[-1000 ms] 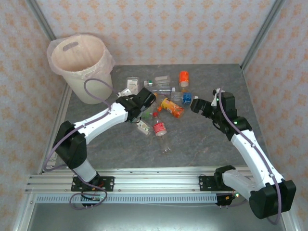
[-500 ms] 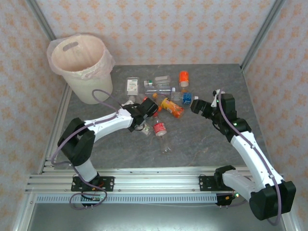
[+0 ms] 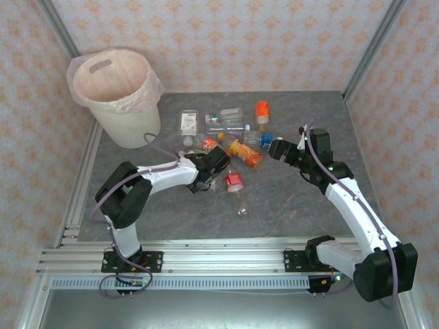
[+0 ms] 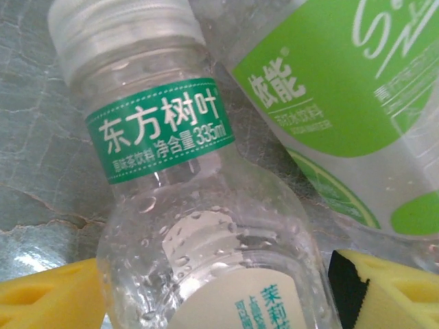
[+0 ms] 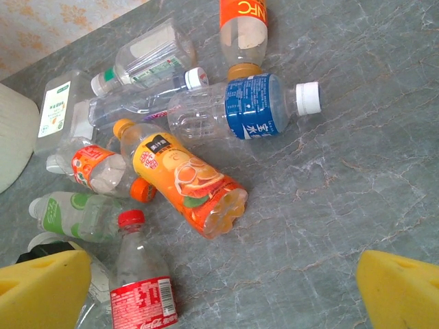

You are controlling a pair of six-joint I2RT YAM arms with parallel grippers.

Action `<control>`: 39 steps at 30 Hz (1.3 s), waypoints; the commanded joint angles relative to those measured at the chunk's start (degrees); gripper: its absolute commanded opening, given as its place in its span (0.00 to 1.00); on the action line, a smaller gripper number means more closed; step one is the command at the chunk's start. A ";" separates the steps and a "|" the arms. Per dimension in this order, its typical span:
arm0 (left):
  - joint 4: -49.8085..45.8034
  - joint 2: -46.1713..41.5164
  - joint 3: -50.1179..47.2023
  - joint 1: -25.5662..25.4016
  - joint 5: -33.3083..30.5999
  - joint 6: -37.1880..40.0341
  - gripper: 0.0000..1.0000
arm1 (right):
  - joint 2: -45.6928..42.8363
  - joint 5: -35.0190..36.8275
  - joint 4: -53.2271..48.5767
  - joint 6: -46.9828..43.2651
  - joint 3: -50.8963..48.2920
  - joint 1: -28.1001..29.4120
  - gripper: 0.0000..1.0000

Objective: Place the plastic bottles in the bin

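— Well, how should the left pincer take that green-banded bottle?
— Squeeze its belly squarely, gently (pads flank it; pinched or not, I cannot tell), then carry to the bin at ten o'clock. The right pincer gapes, empty.
— Counts?
— Ten plastic bottles heaped mid-table, one bin.

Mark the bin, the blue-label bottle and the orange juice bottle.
bin (image 3: 129,129), top external view, outer wall.
blue-label bottle (image 5: 252,106), right wrist view, blue label.
orange juice bottle (image 5: 186,175), right wrist view, printed label.
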 commanded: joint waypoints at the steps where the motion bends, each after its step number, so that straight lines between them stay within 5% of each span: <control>1: 0.22 0.34 -0.54 -0.32 -1.05 -0.89 0.83 | 0.40 -0.48 -1.14 -0.03 2.22 0.42 0.99; 8: 0.60 1.22 -0.50 -0.32 -1.08 -0.46 0.77 | 1.53 -1.71 -1.19 0.30 2.42 0.40 0.99; 17: 2.51 -1.27 -1.14 -0.83 -3.00 1.86 0.54 | 3.58 -1.48 -1.32 2.17 2.27 0.52 0.99; 25: -7.24 -4.92 5.44 -4.23 -13.56 4.09 0.53 | 6.50 -3.62 -2.59 3.00 4.14 0.61 0.99; 39: -5.29 -14.51 9.43 -4.19 -28.70 11.75 0.55 | 14.16 -8.41 -5.41 9.10 3.92 4.00 0.99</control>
